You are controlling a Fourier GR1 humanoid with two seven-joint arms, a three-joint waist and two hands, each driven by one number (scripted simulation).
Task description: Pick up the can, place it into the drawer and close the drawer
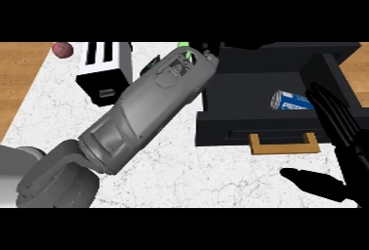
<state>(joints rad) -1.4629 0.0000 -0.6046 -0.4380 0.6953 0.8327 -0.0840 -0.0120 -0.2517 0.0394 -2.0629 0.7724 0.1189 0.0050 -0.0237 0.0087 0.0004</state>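
Looking steeply down at the table [166,161], we see a white marble top with wood showing at the far left and far right edges. Our dark drawer [270,132] stands pulled open on the right side, its wooden handle [284,145] facing the near edge. Inside it the can [290,100] lies on its side, blue with white lettering, resting on the drawer floor toward the right wall.

Our left forearm crosses the middle of the view on a diagonal, rising from the lower left toward the back left corner of the drawer. The left hand [209,47] shows only as a few dark shapes past the wrist at the top, mostly hidden behind the forearm, so we cannot tell whether its fingers are spread or curled.

Our right hand [338,127] comes in at the right edge, fingers straight and long, laid over the right side of the drawer just beside the can but not wrapped around it. Its thumb [317,183] sticks out apart from the fingers, lower down over the marble. The hand holds nothing.

A black-and-white toaster [107,68] sits at the back left of the table, and a small reddish round thing [63,50] lies to its left on the marble.
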